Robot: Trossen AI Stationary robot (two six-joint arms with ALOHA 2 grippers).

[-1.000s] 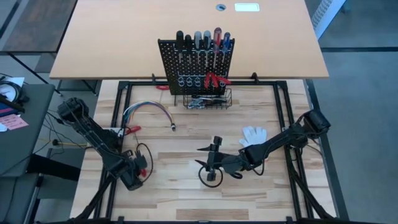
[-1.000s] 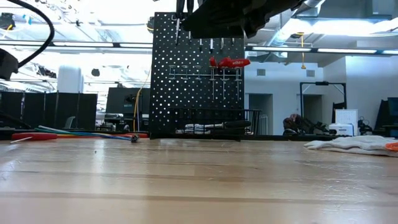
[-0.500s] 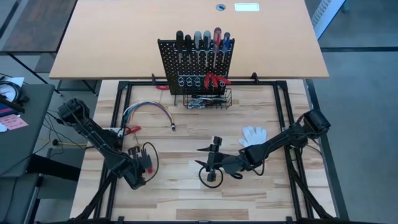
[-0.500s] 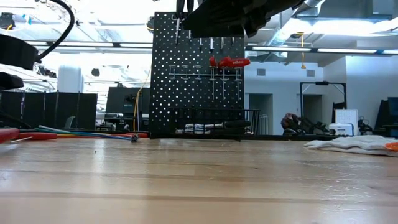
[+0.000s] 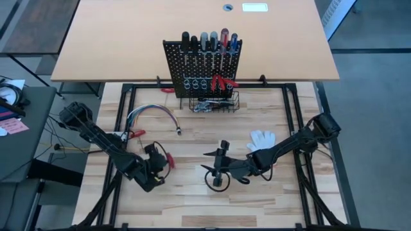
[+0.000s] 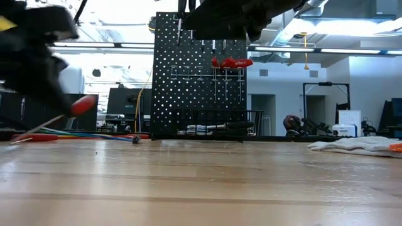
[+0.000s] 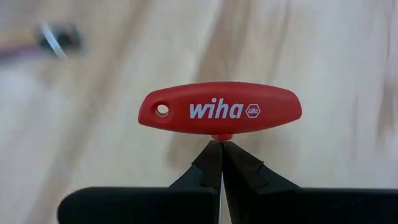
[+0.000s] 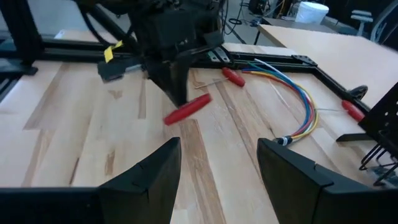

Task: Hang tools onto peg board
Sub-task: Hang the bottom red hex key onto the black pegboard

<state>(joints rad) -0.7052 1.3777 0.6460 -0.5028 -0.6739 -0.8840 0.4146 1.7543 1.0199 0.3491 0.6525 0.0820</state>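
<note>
While the left gripper [image 5: 162,160] hangs over the near left part of the tabletop [image 5: 192,192], its jaws are pressed together on the thin shank of a red T-handle driver [image 7: 220,111], pinching it just below the crossbar handle. The right wrist view shows the same tool [image 8: 188,108] carried clear of the wood, handle tilted. It looks light and stiff: a hard plastic bar on a slim steel shaft. The round shank is smooth, so it may twist or slide in the jaws if swung fast; a hold close under the handle, as now, seems the steadiest. The small hole at one end of the handle is a likely hanging point.

Just beside it, near the middle of the tabletop, the right gripper [image 5: 220,168] waits with its jaws spread and nothing between them. A white glove [image 5: 262,138] lies toward the right edge, and a cable bundle [image 5: 154,113] curls by the left edge with a red-handled tool [image 5: 135,133] next to it.

At the far edge stands the peg board [image 5: 176,64], upright, with screwdrivers [image 5: 209,42] lined along its top row and red pliers [image 5: 223,82] hung lower down. The wire basket [image 5: 215,102] at its base holds more tools. The driver is well apart from the board.
</note>
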